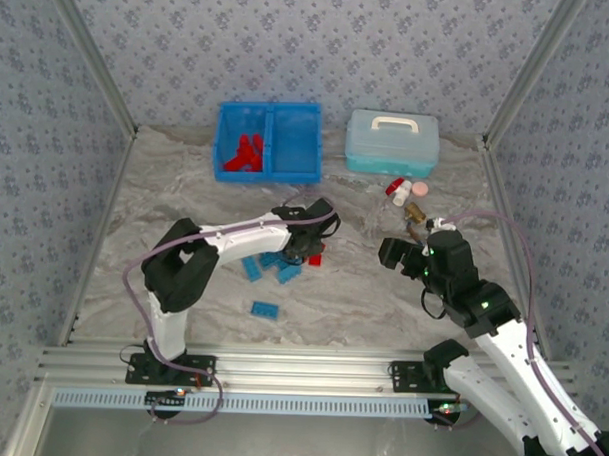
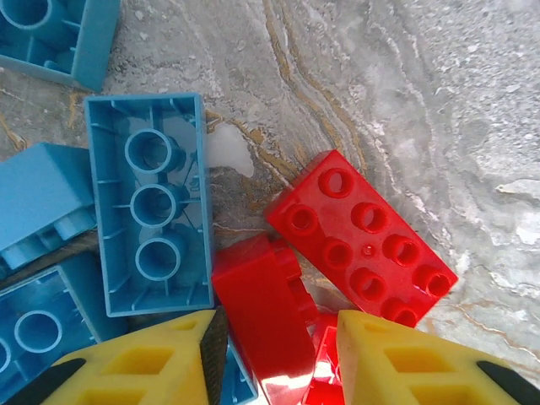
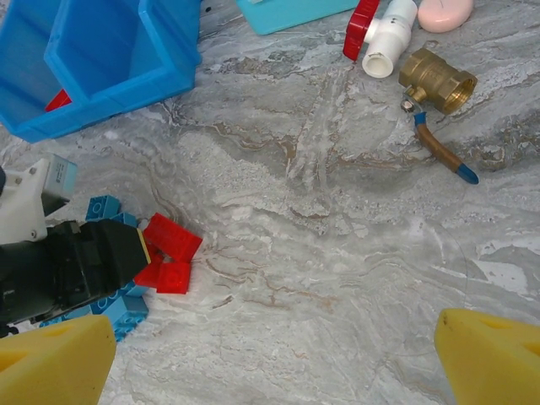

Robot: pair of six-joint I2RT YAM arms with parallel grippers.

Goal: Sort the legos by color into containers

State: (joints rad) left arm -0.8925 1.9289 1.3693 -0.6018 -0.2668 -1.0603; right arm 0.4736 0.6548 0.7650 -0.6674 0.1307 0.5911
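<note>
Yellow fingers (image 2: 152, 363) of the left gripper (image 2: 278, 354) stood at both sides of a red brick (image 2: 257, 295); whether they already pinched it, I could not tell. It lay on its side in the pile on the table (image 2: 422, 84), well apart from the bin (image 1: 270, 108). Its studs faced the flat red brick (image 2: 363, 245), and its long axis ran along the gap between the fingers. Light, stiff and smooth, I judged; the flat long sides were best to hold. Right gripper (image 3: 274, 350) was wide open, empty.

The marbled table (image 1: 382, 291) bears a blue bin (image 1: 295, 146), pale case (image 1: 391, 146), brass valve (image 3: 437, 80) and loose legos (image 1: 265, 309).
</note>
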